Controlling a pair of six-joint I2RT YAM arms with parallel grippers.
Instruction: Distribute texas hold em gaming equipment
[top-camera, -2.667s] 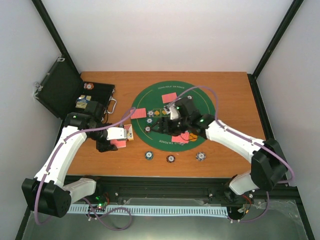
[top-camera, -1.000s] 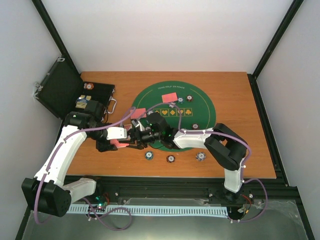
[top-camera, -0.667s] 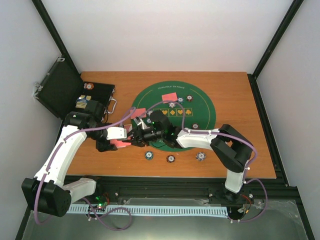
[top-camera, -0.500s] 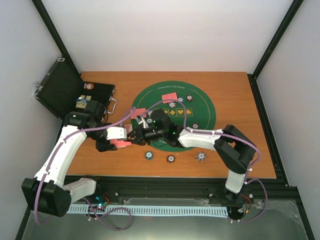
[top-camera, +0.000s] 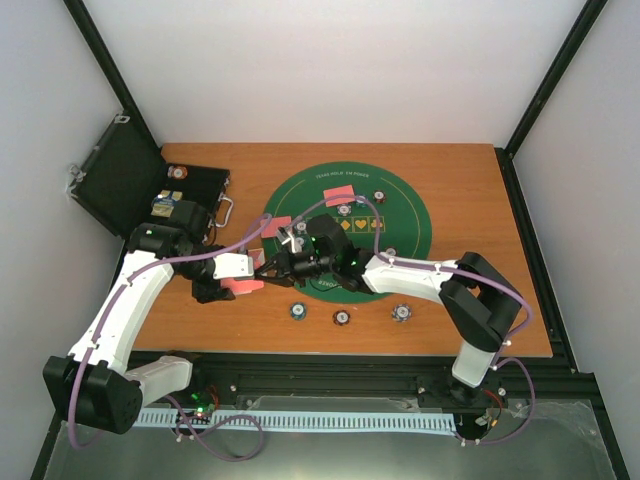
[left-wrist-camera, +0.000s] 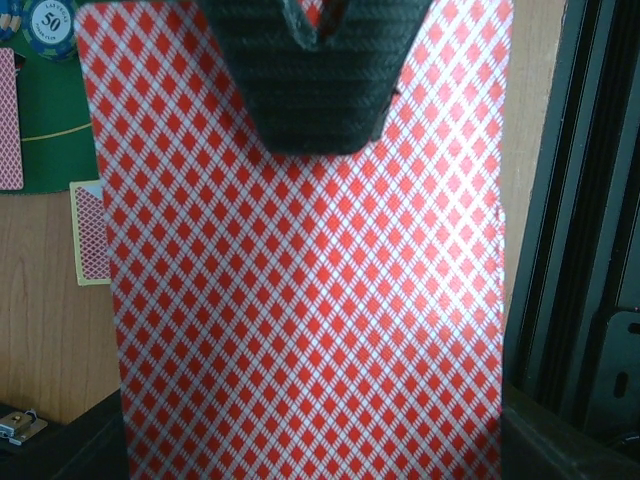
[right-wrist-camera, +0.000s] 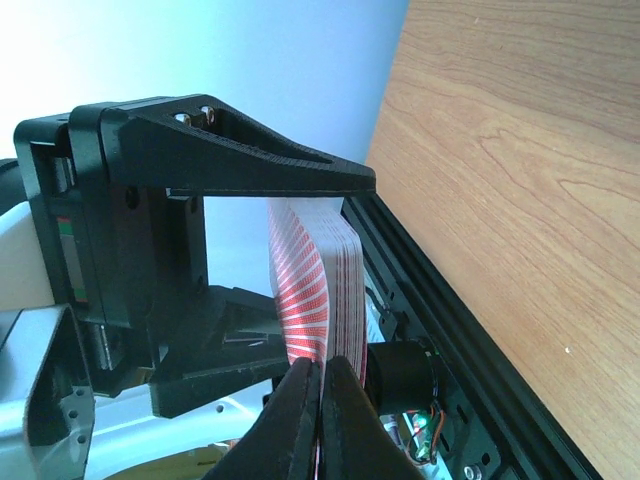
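Observation:
My left gripper (top-camera: 246, 279) is shut on a deck of red-backed playing cards (top-camera: 242, 287), held over the wood left of the green felt mat (top-camera: 400, 225). In the left wrist view the deck (left-wrist-camera: 300, 300) fills the frame and hides my own fingers. My right gripper (top-camera: 267, 268) reaches across to the deck. In the right wrist view its fingers (right-wrist-camera: 300, 420) are pressed together on the edge of the deck's front card (right-wrist-camera: 300, 290). Two red-backed cards (top-camera: 278, 226) (top-camera: 339, 193) lie on the mat. Three poker chips (top-camera: 298, 310) (top-camera: 341, 318) (top-camera: 401, 313) lie in a row on the wood.
A black hinged case (top-camera: 190, 195) stands open at the back left with chips inside, its lid (top-camera: 118, 185) leaning on the wall. Small round pieces (top-camera: 344, 210) (top-camera: 380, 197) (top-camera: 391, 251) lie on the mat. The black frame rail (top-camera: 330, 378) runs along the near edge.
My right gripper has closed its jaws on the front card of the deck. The right arm's gripper moved to the left. The left arm held still.

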